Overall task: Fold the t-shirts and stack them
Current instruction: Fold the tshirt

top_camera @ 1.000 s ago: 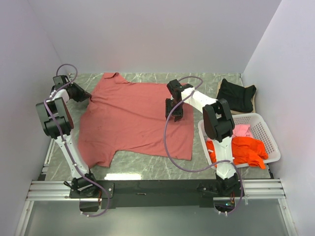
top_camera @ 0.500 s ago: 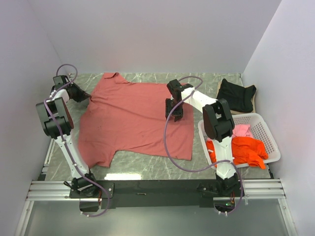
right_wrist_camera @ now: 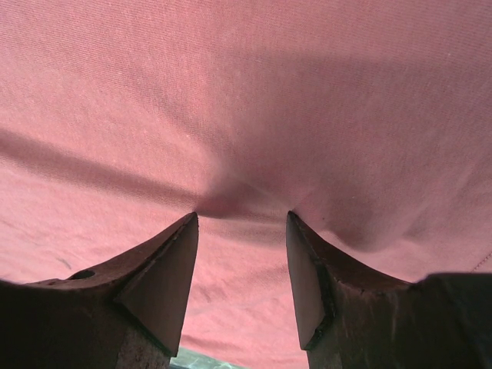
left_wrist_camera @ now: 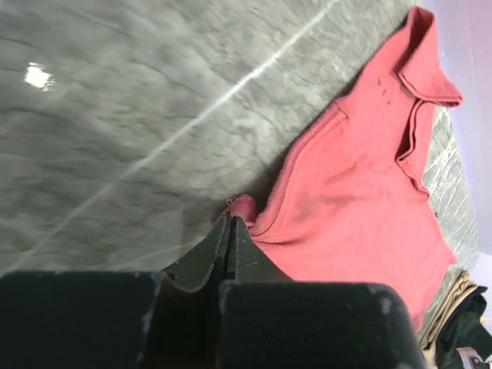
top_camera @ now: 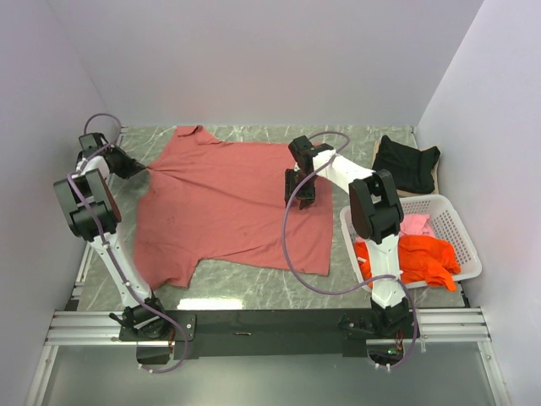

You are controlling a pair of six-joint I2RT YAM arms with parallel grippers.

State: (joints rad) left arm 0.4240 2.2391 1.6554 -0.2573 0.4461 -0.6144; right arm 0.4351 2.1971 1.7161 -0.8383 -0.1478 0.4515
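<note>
The red shirt [top_camera: 228, 211] lies spread on the table [top_camera: 254, 283] — soft, light, limp, best taken by an edge or corner. The left gripper [left_wrist_camera: 231, 221] is clamped on its neckline edge; the right gripper [right_wrist_camera: 241, 223] touches the cloth, jaws apart

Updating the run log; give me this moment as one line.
left end effector: shut on brick-red t-shirt neckline edge | right end effector: open, tips on same shirt | shirt: spread, unfolded

We see the brick-red t-shirt [top_camera: 228, 207] spread nearly flat over the middle of the tabletop [top_camera: 254, 292], one sleeve toward the far left corner and the neckline edge drawn to a point toward the left edge. The black t-shirt [top_camera: 406, 162] lies bunched in the far right corner. The orange t-shirt [top_camera: 423, 258] and pink t-shirt [top_camera: 416, 224] sit crumpled in the basket [top_camera: 461, 228], orange at its near end.
</note>
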